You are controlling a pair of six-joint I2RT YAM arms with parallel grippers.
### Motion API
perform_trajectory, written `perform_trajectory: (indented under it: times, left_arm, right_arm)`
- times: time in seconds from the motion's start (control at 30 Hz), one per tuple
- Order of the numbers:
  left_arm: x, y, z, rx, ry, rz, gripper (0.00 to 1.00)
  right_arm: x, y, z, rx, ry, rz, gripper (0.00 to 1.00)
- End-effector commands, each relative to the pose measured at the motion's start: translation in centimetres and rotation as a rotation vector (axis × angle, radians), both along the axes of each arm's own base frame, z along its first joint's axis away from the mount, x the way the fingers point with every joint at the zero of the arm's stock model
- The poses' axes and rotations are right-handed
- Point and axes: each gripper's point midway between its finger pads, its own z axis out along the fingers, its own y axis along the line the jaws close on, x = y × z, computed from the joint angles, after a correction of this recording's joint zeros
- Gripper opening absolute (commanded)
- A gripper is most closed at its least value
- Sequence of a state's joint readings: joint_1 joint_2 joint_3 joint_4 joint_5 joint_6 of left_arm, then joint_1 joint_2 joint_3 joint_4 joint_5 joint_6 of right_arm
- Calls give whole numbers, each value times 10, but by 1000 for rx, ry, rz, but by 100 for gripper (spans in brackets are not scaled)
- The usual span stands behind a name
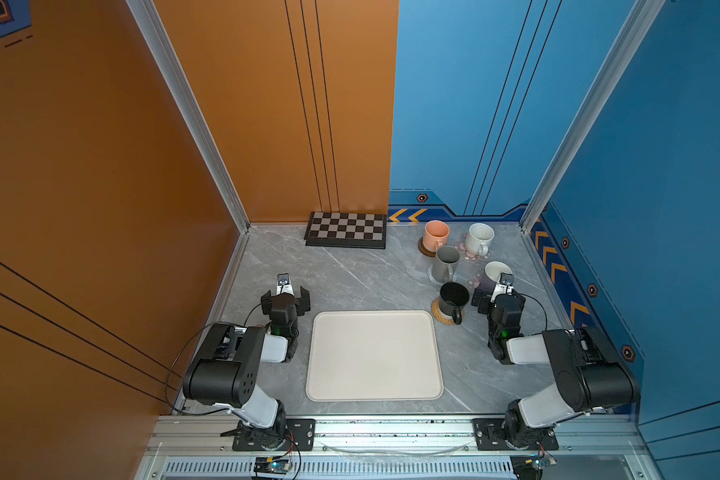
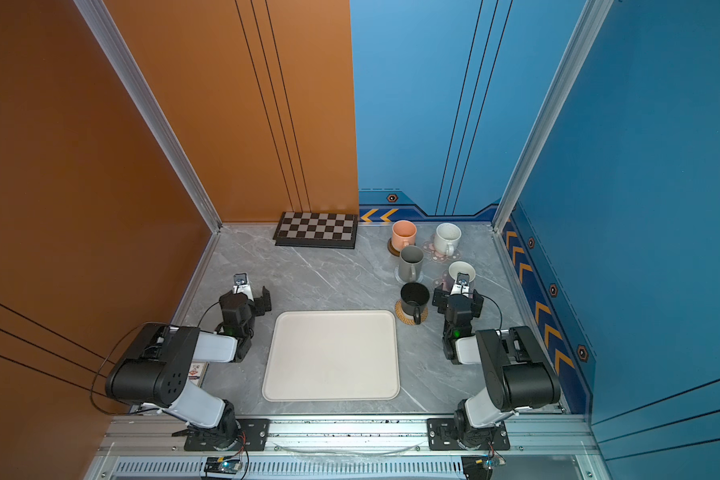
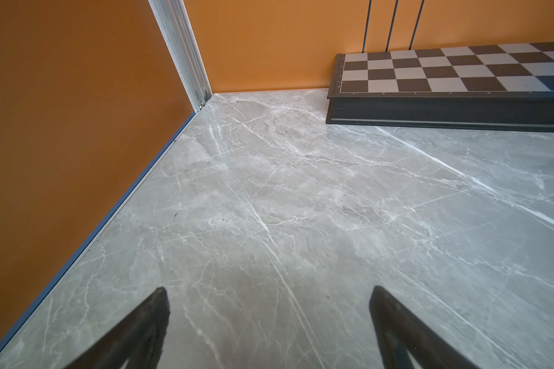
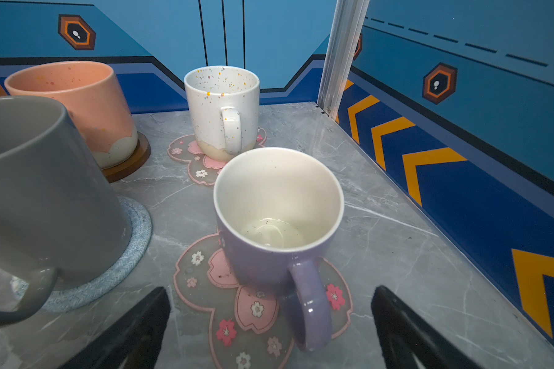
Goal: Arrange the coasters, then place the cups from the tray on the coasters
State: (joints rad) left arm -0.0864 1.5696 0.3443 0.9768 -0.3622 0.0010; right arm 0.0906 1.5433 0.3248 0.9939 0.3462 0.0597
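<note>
Where the left gripper sits: near the far left corner of the tray, jaws wide, nothing between them, bare tabletop ahead.
Tray: centre, no cups on it.
Black mug: on the rattan coaster, just right of the tray; the other cups stand beyond it, each on a coaster.
Lavender mug: upright on a flower coaster, straight ahead of the right gripper, handle pointing back between its jaws.
Right gripper: wide, holding nothing, the nearer arm. The task looks finished, and a straight pull-back would clear that handle.

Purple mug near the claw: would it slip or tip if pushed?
Probably slides little: the purple mug sits on a rubbery-looking flower mat. Its glossy glaze likely feels slippery. Pushed near the rim, it might tip.
</note>
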Motion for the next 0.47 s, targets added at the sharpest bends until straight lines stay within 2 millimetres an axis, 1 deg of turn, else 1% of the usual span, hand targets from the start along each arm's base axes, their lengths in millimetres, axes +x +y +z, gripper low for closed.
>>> perform_trajectory:
  times: [0.0, 0.43]
  left_arm:
    - [4, -3, 5, 3, -19, -10, 98]
    - [5, -1, 6, -1, -19, -12, 98]
  right_arm:
    - [2, -6, 1, 7, 3, -35, 100]
    - [3, -6, 1, 7, 2, -35, 100]
